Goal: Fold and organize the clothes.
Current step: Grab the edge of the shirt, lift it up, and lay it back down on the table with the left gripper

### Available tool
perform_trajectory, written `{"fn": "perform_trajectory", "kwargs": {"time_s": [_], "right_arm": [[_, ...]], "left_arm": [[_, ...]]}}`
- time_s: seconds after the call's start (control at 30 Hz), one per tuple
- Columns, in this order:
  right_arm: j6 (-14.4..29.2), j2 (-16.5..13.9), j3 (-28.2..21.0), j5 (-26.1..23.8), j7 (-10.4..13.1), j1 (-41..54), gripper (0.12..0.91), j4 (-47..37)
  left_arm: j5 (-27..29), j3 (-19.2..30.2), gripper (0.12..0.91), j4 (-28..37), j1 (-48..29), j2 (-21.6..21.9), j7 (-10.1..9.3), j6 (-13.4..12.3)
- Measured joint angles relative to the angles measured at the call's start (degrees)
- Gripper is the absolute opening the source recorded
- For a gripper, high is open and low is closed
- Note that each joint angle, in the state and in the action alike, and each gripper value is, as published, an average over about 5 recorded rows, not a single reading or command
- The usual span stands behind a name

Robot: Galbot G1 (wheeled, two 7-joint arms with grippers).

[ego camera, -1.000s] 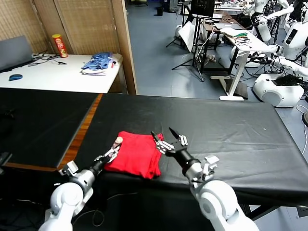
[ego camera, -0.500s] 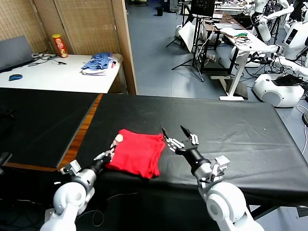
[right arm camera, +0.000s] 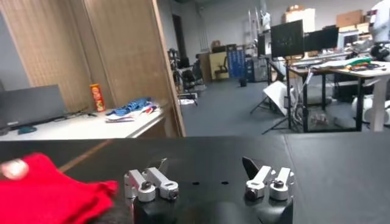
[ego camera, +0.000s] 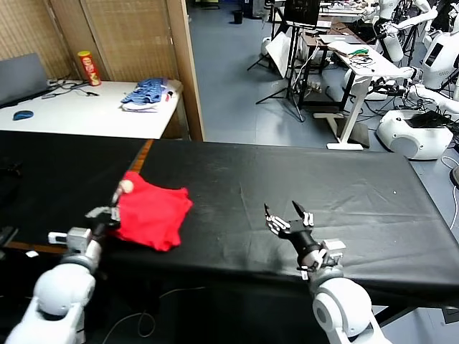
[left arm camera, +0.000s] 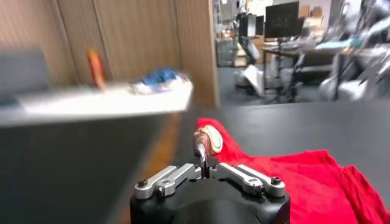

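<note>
Leftward is where everything has gone since the earlier frame: the folded red T-shirt [ego camera: 152,213], which lay near the front middle of the black table [ego camera: 344,193], now hangs at about nine o'clock over it, close to the orange-brown seam [ego camera: 136,166] where the two black tabletops meet. It travelled with the left gripper [ego camera: 113,210], whose jaws have gone from spread to pinched on the shirt's left edge; in the left wrist view the closed fingertips [left arm camera: 202,146] bite the cloth just beside a brown-and-white patch of the print, with the rest of the red bundle trailing off behind.

Moving rightward, the table's middle lies between the shirt and the right gripper [ego camera: 288,217], which has drawn back toward the robot, to roughly five o'clock on the table. Its jaws stand wide and hold nothing; the right wrist view shows both fingers apart above bare black cloth, with the shirt well off to one side.

Far off at eleven o'clock, a white table [ego camera: 79,111] carries a pile of blue garments [ego camera: 145,93] and a snack can [ego camera: 89,68].

By the look of it, folding is done and this is the organizing step: the compact bundle is being carried to a put-away spot on the left side. The next move probably calls for the left arm to bring the shirt to rest flat, then release without tugging the folds loose as it lifts away; carrying by one edge risks the layers sliding apart.
</note>
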Motion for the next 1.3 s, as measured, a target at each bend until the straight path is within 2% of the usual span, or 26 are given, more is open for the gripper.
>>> {"fn": "perform_trajectory", "kwargs": {"time_s": [0.13, 0.23, 0.4, 0.5, 0.63, 0.73, 0.93, 1.0, 1.07, 1.17, 1.3], "right_arm": [[-0.03, 0.16, -0.32, -0.47, 0.00, -0.21, 0.798, -0.18], [-0.10, 0.13, -0.33, -0.54, -0.08, -0.53, 0.798, -0.15], [-0.14, -0.03, 0.23, -0.54, -0.39, -1.34, 0.798, 0.27], [-0.28, -0.16, 0.79, -0.21, -0.47, -1.64, 0.798, 0.50], [-1.11, -0.71, 1.61, 1.71, -0.47, -1.83, 0.798, 0.82], [-1.74, -1.49, 2.23, 3.39, -0.66, -1.71, 0.798, 0.56], [-3.72, -3.40, 1.74, 7.00, -1.66, -0.78, 0.798, -0.81], [-4.59, -3.93, 1.15, 8.42, -1.71, -0.33, 0.798, -1.36], [-5.64, -4.21, 0.19, 10.12, -1.65, 0.34, 0.798, -2.02], [-7.65, -3.94, -2.25, 13.41, -1.71, 2.23, 0.798, -3.53], [-9.92, -2.47, -7.37, 18.05, -1.66, 6.97, 0.798, -6.87]], "left_arm": [[6.92, -0.54, 0.145, -2.42, 0.71, 1.92, -1.07, -0.07], [8.50, 0.44, 0.145, -4.72, 1.04, 1.54, -1.71, 0.21], [4.48, 4.55, 0.145, -6.08, 0.35, -1.67, -2.74, 1.36], [0.11, 8.33, 0.145, -5.97, -0.54, -4.69, -3.58, 2.27], [-2.75, 13.71, 0.152, -4.78, -1.36, -9.51, -3.92, 2.37], [-5.57, 17.26, 0.237, -4.02, -1.18, -12.98, -3.93, 2.54], [-11.53, 21.83, 0.561, -4.73, -1.35, -18.22, -3.47, 3.93], [-13.01, 22.26, 0.675, -5.46, -1.75, -18.89, -3.30, 3.89], [-13.26, 22.14, 0.752, -6.14, -2.18, -18.92, -3.00, 3.40], [-11.45, 21.20, 0.792, -6.91, -2.65, -17.99, -2.45, 1.78], [-9.92, 19.06, 0.798, -7.89, -2.60, -15.50, -2.35, 0.17]]}}
